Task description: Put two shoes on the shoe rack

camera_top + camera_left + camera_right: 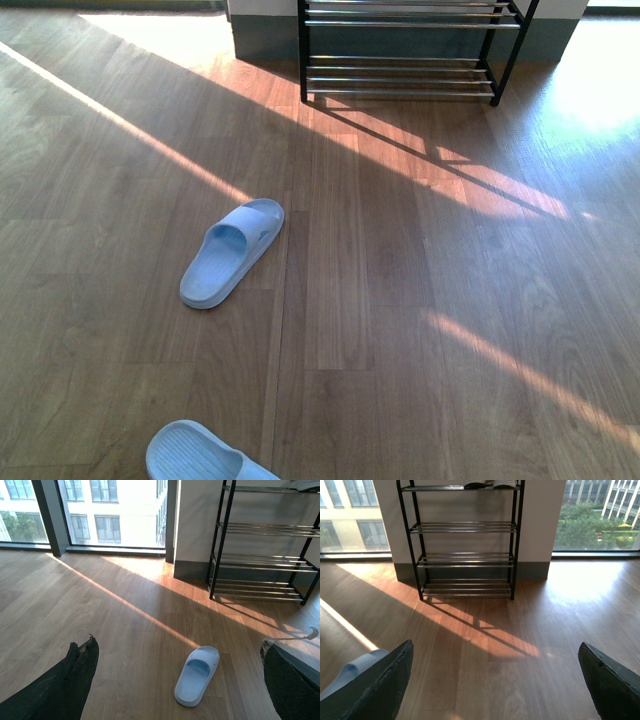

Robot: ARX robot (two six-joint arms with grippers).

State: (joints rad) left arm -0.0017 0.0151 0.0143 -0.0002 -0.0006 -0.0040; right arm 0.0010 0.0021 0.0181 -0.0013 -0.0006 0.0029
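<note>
Wood floor (pixel 450 350), blue slide (pixel 232 252) diagonal, toe toward shoe rack (pixel 405 68); left hand (pixel 177 647), right hand (pixel 496 650) splayed wide, empty.

We stand on a brown wood-plank floor (pixel 400 330) crossed by slanting bands of sunlight (pixel 520 372). Ahead, a pale wall (pixel 535 520) with grey skirting (pixel 532 570) sits between tall windows (pixel 20 510) facing buildings (pixel 130 510) and trees (pixel 585 525).

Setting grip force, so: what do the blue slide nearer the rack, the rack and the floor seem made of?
The blue slide looks like one-piece moulded foam or soft rubber, matte, with thick rounded edges. The rack seems metal: black uprights, shiny silver rods. The floor looks like wood or wood-look laminate, satin, with grain and plank seams.
</note>
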